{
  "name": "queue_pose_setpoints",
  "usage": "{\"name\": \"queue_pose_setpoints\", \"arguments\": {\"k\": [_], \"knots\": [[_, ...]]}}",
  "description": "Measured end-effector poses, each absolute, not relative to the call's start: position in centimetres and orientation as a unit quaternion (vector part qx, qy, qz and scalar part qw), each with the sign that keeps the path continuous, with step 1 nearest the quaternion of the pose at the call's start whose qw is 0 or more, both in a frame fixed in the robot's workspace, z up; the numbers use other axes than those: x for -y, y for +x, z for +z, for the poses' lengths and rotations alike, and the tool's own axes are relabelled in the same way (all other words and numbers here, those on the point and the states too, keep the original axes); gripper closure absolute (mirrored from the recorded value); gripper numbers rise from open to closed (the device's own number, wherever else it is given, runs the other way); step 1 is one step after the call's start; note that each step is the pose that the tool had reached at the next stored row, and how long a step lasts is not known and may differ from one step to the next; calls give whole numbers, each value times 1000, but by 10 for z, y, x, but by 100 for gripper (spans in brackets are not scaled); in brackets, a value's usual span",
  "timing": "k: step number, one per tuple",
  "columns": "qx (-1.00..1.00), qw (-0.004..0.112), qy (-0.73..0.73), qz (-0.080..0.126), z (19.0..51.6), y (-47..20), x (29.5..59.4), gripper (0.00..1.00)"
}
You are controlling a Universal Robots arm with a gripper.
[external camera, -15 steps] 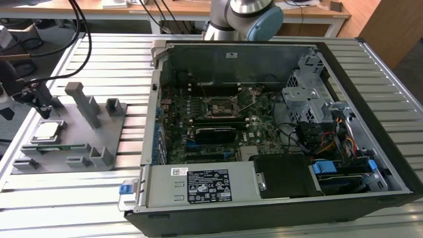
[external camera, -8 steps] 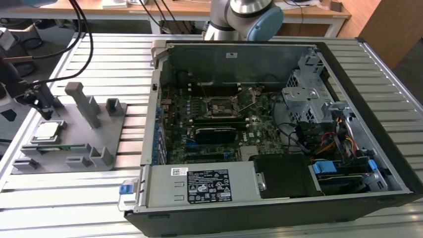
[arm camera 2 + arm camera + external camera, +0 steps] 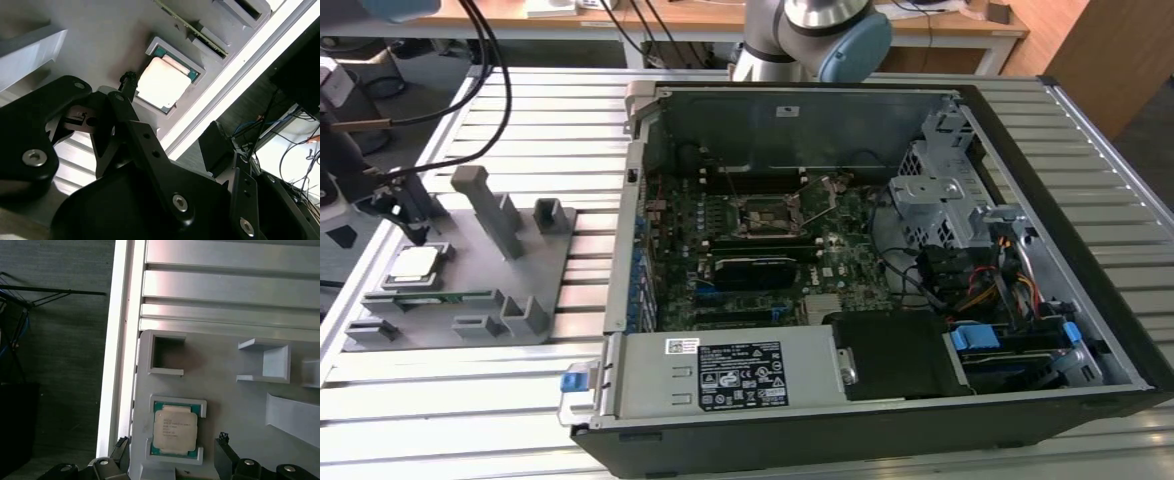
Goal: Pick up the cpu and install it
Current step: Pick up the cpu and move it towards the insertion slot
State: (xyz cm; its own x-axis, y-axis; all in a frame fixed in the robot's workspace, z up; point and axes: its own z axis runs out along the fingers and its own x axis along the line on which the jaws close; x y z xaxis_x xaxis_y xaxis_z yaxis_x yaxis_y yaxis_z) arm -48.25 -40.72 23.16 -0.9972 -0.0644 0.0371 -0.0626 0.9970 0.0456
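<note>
Slatted metal table (image 3: 547, 130) is carrying an open computer case (image 3: 787, 115) and, just beside it toward the exterior view's left, a grey holder tray (image 3: 547, 270). The gripper (image 3: 411, 225) is hovering over the tray's left edge, its fingers (image 3: 221, 439) spread wide and gripping nothing. The cpu (image 3: 174, 429) is lying flat in a square pocket at that edge, between the fingertips.

In the first wrist view the picture's edge cuts off the claw (image 3: 170, 444) behind its fingertips. In the exterior view the edge cuts off the upper part of the arm (image 3: 807, 40).
</note>
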Motion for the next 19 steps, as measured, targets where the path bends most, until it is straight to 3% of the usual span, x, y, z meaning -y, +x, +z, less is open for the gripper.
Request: {"name": "queue_pose_setpoints", "arguments": {"k": [19], "knots": [[999,19,32,-20,223,-482,407,24]]}}
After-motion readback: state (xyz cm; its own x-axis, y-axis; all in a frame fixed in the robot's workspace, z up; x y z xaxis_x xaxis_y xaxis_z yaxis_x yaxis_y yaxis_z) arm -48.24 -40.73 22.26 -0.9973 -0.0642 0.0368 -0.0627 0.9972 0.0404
